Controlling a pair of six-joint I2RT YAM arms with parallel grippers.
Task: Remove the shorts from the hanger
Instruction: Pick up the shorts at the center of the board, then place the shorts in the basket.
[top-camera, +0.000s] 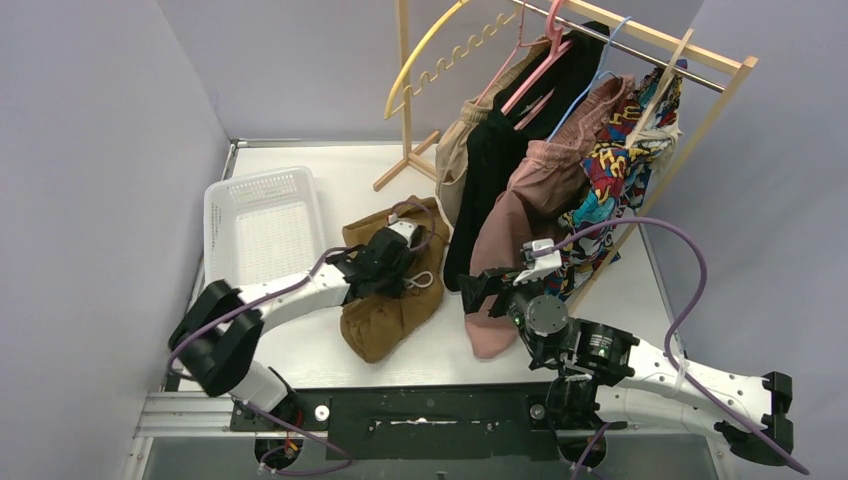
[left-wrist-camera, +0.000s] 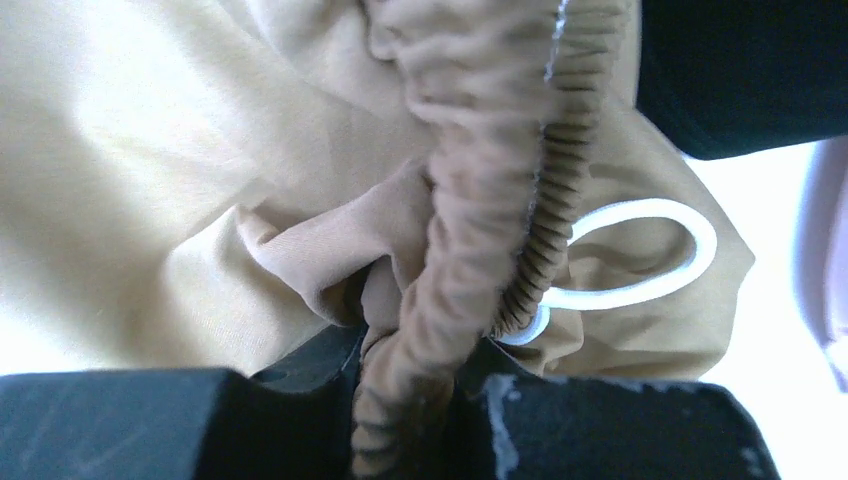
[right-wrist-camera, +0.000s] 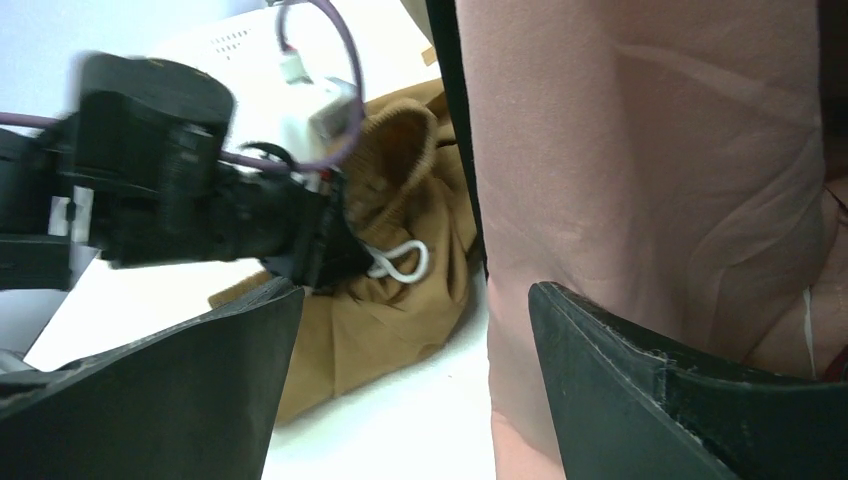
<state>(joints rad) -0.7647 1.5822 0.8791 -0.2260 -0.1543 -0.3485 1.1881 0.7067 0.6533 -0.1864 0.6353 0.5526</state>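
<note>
Olive-brown shorts (top-camera: 388, 300) lie crumpled on the white table, off any hanger. My left gripper (top-camera: 392, 258) is shut on their gathered waistband (left-wrist-camera: 470, 200), beside the white drawstring loop (left-wrist-camera: 640, 255). Beige-tan shorts (top-camera: 458, 150), black trousers (top-camera: 500, 160) and dusty pink trousers (top-camera: 530, 200) hang on hangers from the wooden rack (top-camera: 640, 40). My right gripper (top-camera: 482, 290) is open at the lower leg of the pink trousers (right-wrist-camera: 640, 180), holding nothing; the fabric sits by its right finger (right-wrist-camera: 640, 400). The brown shorts also show in the right wrist view (right-wrist-camera: 400, 290).
A white perforated basket (top-camera: 262, 225) stands at the left of the table. Colourful patterned shorts (top-camera: 625, 170) hang at the rack's right end. An empty yellow hanger (top-camera: 425, 55) hangs at the rack's left. Grey walls enclose the table.
</note>
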